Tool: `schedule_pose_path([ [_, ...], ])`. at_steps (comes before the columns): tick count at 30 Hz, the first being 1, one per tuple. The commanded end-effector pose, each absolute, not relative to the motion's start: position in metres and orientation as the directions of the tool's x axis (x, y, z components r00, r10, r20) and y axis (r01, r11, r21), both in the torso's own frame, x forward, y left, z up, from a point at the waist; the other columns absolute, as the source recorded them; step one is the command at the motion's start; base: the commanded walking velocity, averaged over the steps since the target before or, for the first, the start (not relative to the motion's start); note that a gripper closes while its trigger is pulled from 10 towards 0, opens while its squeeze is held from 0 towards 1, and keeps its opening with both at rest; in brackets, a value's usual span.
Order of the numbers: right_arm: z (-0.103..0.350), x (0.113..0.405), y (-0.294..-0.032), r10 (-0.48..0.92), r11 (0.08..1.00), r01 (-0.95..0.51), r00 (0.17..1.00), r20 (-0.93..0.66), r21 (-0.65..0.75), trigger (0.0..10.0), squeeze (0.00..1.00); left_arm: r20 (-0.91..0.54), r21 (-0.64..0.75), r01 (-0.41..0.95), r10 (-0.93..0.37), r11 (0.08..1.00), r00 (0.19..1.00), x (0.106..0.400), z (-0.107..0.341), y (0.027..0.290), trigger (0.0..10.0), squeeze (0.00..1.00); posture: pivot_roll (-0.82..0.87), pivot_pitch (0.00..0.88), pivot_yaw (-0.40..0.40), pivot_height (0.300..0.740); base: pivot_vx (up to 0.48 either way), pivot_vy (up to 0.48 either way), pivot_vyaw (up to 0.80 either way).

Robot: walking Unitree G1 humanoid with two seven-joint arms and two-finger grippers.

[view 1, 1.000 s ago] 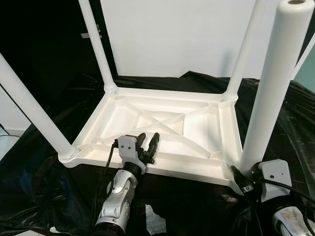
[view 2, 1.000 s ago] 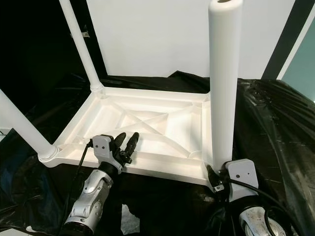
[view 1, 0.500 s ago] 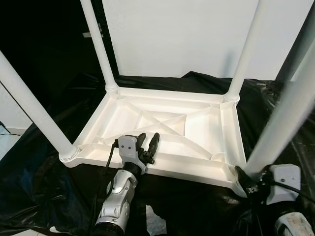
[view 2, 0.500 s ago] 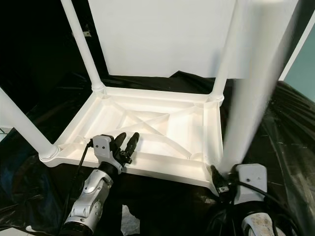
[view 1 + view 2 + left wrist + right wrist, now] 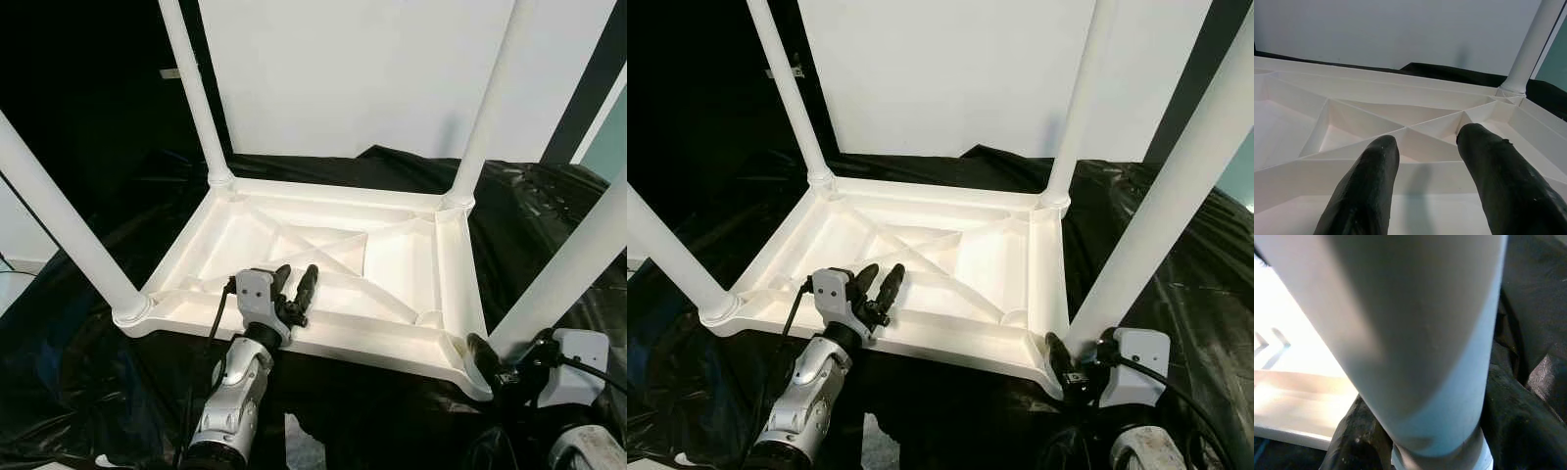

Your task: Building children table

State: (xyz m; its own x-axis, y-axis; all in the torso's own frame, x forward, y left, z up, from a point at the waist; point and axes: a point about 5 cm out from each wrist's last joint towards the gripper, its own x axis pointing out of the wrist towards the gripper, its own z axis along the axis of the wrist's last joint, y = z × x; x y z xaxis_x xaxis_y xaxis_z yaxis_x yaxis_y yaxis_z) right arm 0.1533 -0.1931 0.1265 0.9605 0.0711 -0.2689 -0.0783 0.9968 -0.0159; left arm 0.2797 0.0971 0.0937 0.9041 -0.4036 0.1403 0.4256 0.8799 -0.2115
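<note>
A white plastic table top [image 5: 364, 336] lies upside down on black sheeting, ribs facing up. Three white legs stand in its corners: far left [image 5: 196, 93], far right [image 5: 490, 108], near left [image 5: 59, 225]. A round socket [image 5: 428, 318] at the near right corner holds the base of the fourth leg. My right gripper [image 5: 495, 357] is shut on the base of the fourth leg [image 5: 568, 264], at that corner; the leg leans to the right. The right wrist view shows the leg [image 5: 1415, 333] between dark fingers [image 5: 1359, 440]. My left gripper [image 5: 294, 282] stands open over the near rim, holding nothing.
Crinkled black plastic sheeting [image 5: 88, 382] covers the ground around the table top. A white wall panel [image 5: 353, 69] stands behind it. A white scrap [image 5: 302, 452] lies by my left arm. The tall legs crowd the corners.
The leg in my right gripper has tipped from upright to leaning right, and its base has stayed at the near right corner. The left gripper has not moved.
</note>
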Motion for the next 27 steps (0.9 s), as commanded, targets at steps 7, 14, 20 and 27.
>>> schedule_pose_path([
  [7,0.069,0.134,-0.190,0.078,0.997,-0.071,0.823,-0.562,0.036,10.0,0.00,0.155,-0.145,0.585,-0.565,0.798,0.810,0.276,0.091,0.090,10.0,0.00,-0.16,0.000,0.072,0.740,0.000,0.000,0.00],
  [14,0.070,0.138,-0.192,0.074,0.997,-0.068,0.828,-0.556,0.030,10.0,0.00,0.004,-0.066,0.967,-0.969,0.247,0.248,0.238,0.082,0.081,10.0,0.00,-0.16,0.000,0.066,0.740,0.000,0.000,0.00],
  [20,0.070,0.140,-0.192,0.072,0.997,-0.069,0.830,-0.552,0.027,10.0,0.00,-0.067,-0.057,0.990,-0.990,0.129,0.125,0.237,0.079,0.086,10.0,0.00,-0.16,0.000,0.068,0.740,0.000,0.000,0.00],
  [27,0.069,0.139,-0.192,0.066,0.998,-0.063,0.831,-0.552,0.026,10.0,0.00,-0.095,-0.027,0.999,-0.995,0.033,0.031,0.240,0.082,0.082,10.0,0.10,-0.16,0.000,0.068,0.740,0.000,0.000,0.00],
])
